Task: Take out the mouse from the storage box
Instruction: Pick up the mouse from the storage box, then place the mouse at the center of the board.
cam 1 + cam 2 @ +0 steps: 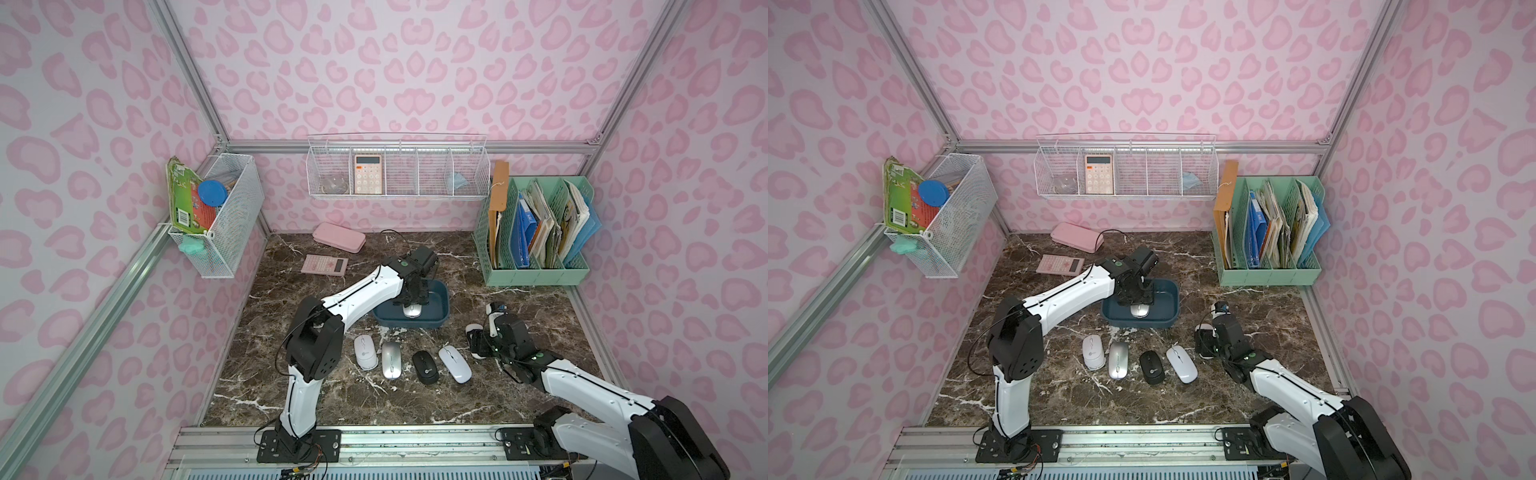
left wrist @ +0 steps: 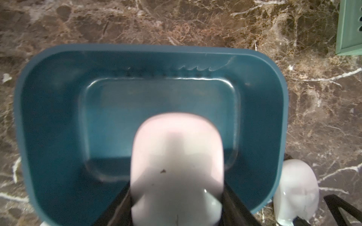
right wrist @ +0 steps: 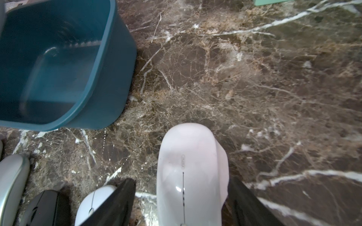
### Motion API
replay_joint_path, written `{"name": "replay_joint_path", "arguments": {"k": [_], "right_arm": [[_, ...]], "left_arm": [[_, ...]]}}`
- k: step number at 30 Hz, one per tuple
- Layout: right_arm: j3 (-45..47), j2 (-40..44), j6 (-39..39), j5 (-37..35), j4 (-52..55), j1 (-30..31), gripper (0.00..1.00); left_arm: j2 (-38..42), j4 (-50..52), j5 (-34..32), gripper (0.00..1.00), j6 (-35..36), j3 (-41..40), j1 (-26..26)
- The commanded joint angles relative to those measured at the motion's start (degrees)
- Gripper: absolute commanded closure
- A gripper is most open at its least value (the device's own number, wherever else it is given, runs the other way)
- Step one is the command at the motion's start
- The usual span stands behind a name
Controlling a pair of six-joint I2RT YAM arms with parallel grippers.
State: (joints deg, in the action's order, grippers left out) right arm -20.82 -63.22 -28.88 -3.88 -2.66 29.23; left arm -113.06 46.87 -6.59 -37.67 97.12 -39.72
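- Handling (a judgement): the mouse (image 2: 176, 152) should be light, with a stiff, hollow plastic shell. The glossy domed back is likely slippery, so a pinch set too high may slide off. The buttons and wheel are the delicate parts.
- Where to grip: across the two long flanks, near mid-length and low down, where the sides run closest to parallel. Keep off the dome.
- Appearance: a low, rounded oval. In both top views it reads silver-grey with a dark centre line (image 1: 411, 311) (image 1: 1139, 310). The left wrist view shows a pale, shiny, blurred shell with one small dark speck.
- Position: inside the storage box (image 1: 415, 326), close to its near wall, at the centre of the frame in both top views.
- Left jaws: one stands on each flank of the mouse and they appear pressed against it, pinching it. It has cleared the box floor.
- Storage box: shallow, dark teal, with rounded corners and rim (image 2: 156, 48). No other item shows in it. A straight vertical lift should clear the rim.
- Surface (image 1: 332, 399): dark veined marble carrying the box.
- Row of four mice, lower centre, just below the box: white (image 1: 365, 352), silver (image 1: 391, 360), black (image 1: 425, 367), white (image 1: 455, 364).
- Right jaws: spread around a fifth mouse (image 3: 192, 172), white, lying on the surface right of centre. A gap shows beside one finger (image 3: 117, 203).
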Motion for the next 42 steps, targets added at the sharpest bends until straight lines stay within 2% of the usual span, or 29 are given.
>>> {"name": "replay_joint_path", "arguments": {"k": [1,9,18,27,32,42], "right_arm": [[-0.97,-0.45,-0.55,-0.17,0.64,0.08,0.22],[-5.01,-0.23,-0.37,-0.77,3.9,0.05,0.22],[-11.31,-1.95,-1.08,-1.15,9.25,1.44,0.22],[-19.47,-6.48,-2.65,-4.95,15.67,7.56,0.22],[-25.49,-10.62,-3.58,-8.84,20.28,12.53,0.22],[-29.53,-16.69,-9.45,-12.16,21.69,19.76,0.22]], "left_arm": [[4.26,-0.37,-1.33,0.47,-2.13,-3.78,1.11],[15.93,-2.17,-1.64,0.48,-3.02,-17.63,5.68],[24.47,-7.12,1.9,0.48,-2.33,-31.81,16.15],[23.69,-11.5,4.6,0.48,-0.92,-35.56,23.37],[22.16,-15.36,8.55,0.48,-0.5,-38.09,27.58],[17.92,-19.19,13.27,0.48,0.5,-40.2,30.32]]}}
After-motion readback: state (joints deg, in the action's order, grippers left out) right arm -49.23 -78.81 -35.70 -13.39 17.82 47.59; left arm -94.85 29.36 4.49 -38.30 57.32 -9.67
